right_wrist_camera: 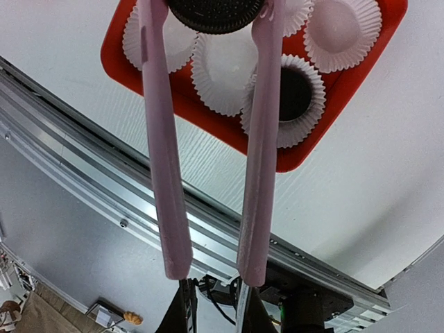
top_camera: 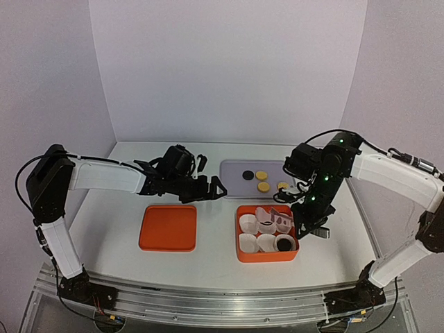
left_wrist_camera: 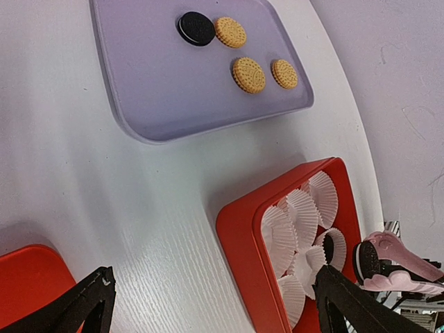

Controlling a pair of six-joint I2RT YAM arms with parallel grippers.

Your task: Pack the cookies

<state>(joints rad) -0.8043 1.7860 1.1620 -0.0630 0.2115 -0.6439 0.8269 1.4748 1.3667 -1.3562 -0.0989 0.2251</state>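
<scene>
A black cookie (top_camera: 247,175) and three yellow cookies (top_camera: 261,175) lie on the lavender tray (top_camera: 236,170). Another black cookie (right_wrist_camera: 295,94) sits in a white paper cup inside the orange box (right_wrist_camera: 291,159). My right gripper (right_wrist_camera: 211,309) is shut on pink tongs (right_wrist_camera: 163,139). The tongs' tips pinch a black cookie (right_wrist_camera: 215,14) just above the cups at the box's far side. My left gripper (left_wrist_camera: 215,277) hangs open and empty over the table between the orange lid (top_camera: 168,227) and the tray (left_wrist_camera: 173,90).
The orange box (top_camera: 267,257) holds several white fluted cups (left_wrist_camera: 305,215). The flat orange lid lies to its left. A metal rail (right_wrist_camera: 104,187) runs along the table's near edge. White walls enclose the back and sides.
</scene>
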